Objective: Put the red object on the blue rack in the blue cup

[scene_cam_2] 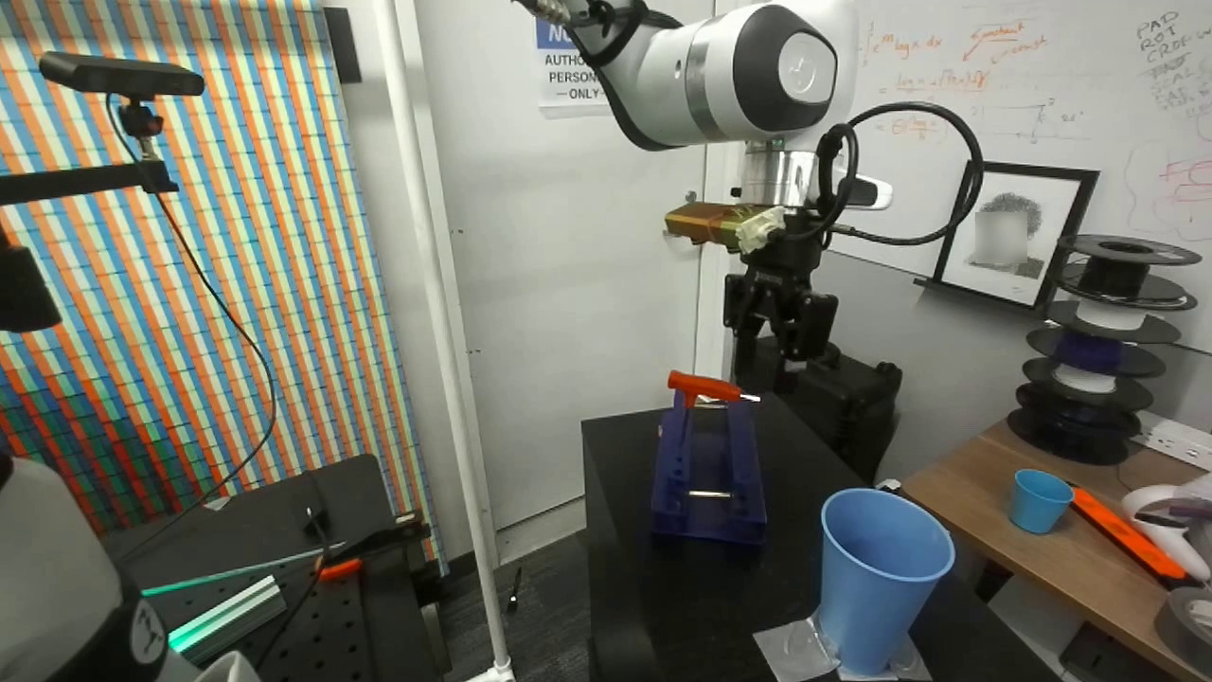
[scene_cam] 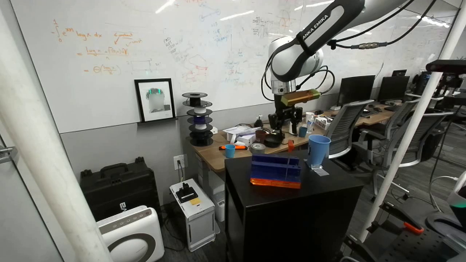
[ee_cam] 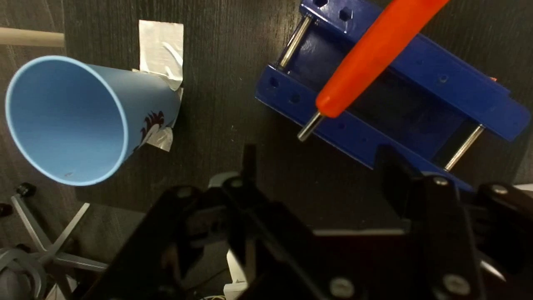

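At the left of an exterior view you have a striped panel [scene_cam_2: 189, 284] in orange, blue and pale tones, then a white pole [scene_cam_2: 433, 284] and, behind it, a white door [scene_cam_2: 587, 303]. Next along, on the black cabinet [scene_cam_2: 800, 493], sits your blue rack [scene_cam_2: 746, 464], its two long rails joined by metal rods. Your red object [scene_cam_2: 703, 385] is on top of it at the far end, lying crosswise over both rails, its short metal tip reaching past the right-hand one. A little right of that and higher up hangs your gripper [ee_cam: 319, 164], near the red object but apart from it; in the wrist view you can see its two fingers [ee_cam: 250, 166] spread, with bare cabinet top showing between them. Lower down, behind the cabinet, is a black case [scene_cam_2: 843, 407]. Farther right, toward the near end of the cabinet, your blue cup [scene_cam_2: 876, 587] stands upright, apart from the rack, with shiny tape [scene_cam_2: 795, 654] at its foot. Past it you find a framed picture [scene_cam_2: 1030, 260], then a wooden desk [scene_cam_2: 975, 483] bearing a small light-blue cup [scene_cam_2: 1040, 500], stacked spools [scene_cam_2: 1103, 355] and a long orange object [scene_cam_2: 1122, 530].
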Controlling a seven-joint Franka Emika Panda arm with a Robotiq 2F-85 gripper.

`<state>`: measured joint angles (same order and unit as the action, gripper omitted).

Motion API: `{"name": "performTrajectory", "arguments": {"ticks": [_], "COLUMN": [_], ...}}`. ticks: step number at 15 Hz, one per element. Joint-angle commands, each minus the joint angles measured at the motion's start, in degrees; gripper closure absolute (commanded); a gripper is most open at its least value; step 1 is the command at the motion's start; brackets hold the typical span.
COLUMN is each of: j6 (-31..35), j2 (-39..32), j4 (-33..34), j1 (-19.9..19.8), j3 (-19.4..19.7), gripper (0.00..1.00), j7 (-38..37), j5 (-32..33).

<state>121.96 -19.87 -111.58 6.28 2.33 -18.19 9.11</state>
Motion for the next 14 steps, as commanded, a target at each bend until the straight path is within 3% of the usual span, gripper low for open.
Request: {"name": "performTrajectory", "arguments": {"ticks": [1,7,14], "j6": [0.4,0.1,-0.4], "j2": [3.0,1.9,3.3], "j4": [-1.9,-2.2,-6.2], "j1": [0.6,3.4,4.7], "j3": [-0.3,-1.0,-2.8], "gripper": [0.01,0.0,0.0], "j7": [-4.1,-14.8,-20.7], "j5": [0.1,0.6,-2.0]}}
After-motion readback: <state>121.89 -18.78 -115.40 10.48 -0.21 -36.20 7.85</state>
